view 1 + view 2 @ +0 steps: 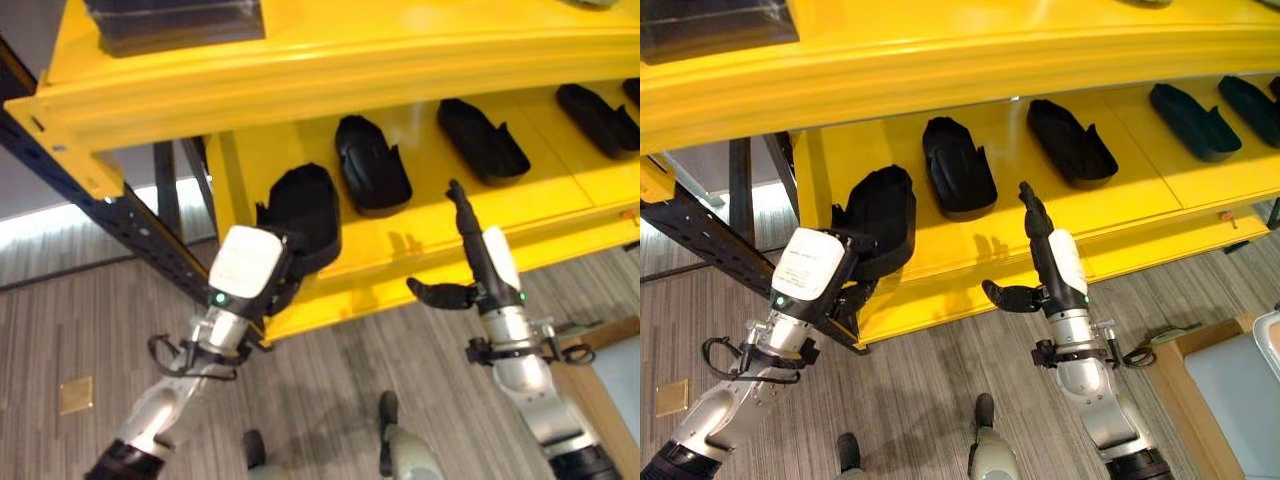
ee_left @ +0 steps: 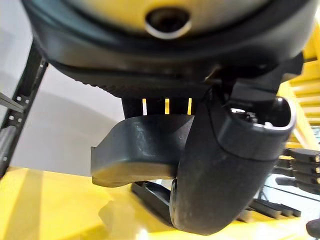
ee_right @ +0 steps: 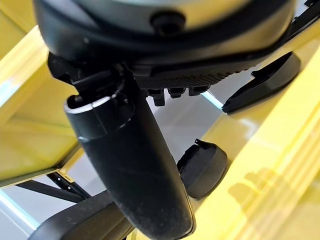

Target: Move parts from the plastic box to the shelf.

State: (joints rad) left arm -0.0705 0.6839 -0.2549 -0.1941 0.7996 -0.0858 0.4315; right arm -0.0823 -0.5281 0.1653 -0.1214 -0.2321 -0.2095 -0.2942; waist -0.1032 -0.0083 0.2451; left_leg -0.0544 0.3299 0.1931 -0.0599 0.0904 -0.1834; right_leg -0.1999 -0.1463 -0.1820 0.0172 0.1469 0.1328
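A yellow shelf (image 1: 420,240) carries a row of black moulded parts (image 1: 370,165), (image 1: 482,138), (image 1: 598,118). My left hand (image 1: 262,268) is at the shelf's left end, shut on another black part (image 1: 300,205) that is held above the shelf's front edge. In the left wrist view this part (image 2: 140,145) lies between the thumb (image 2: 225,165) and the fingers behind it. My right hand (image 1: 1055,268) is open in front of the shelf, a little above its edge. Its fingers point forward, the thumb sticks out sideways, and it holds nothing. The right wrist view shows two shelved parts (image 3: 202,167), (image 3: 262,82) beyond the thumb.
A yellow beam (image 1: 300,80) of the upper shelf hangs over the row, with a dark item (image 1: 170,20) on top. Dark slanted frame posts (image 1: 120,215) stand at the left. A pale blue-grey surface with a wooden edge (image 1: 1230,385) is at the lower right.
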